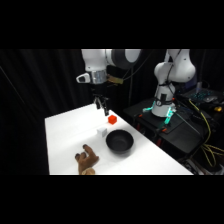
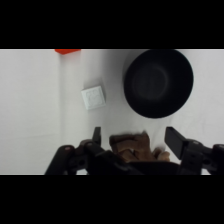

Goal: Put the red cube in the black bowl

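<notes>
The red cube (image 1: 112, 119) sits on the white table near its far right edge; in the wrist view only a sliver of the red cube (image 2: 67, 51) shows at the top edge. The black bowl (image 1: 119, 141) stands nearer the camera, empty, and appears at the upper right in the wrist view as the black bowl (image 2: 158, 82). My gripper (image 1: 102, 106) hangs in the air high above the table, nearer the camera than the red cube. It is open, and in the wrist view the gripper (image 2: 135, 139) has its fingers wide apart with nothing held.
A white cube (image 1: 102, 131) lies between the red cube and the bowl's left side, also seen as the white cube (image 2: 93, 97). A brown hand-shaped object (image 1: 86, 160) rests near the table's front. Cables and equipment (image 1: 200, 125) sit beyond the table's right edge.
</notes>
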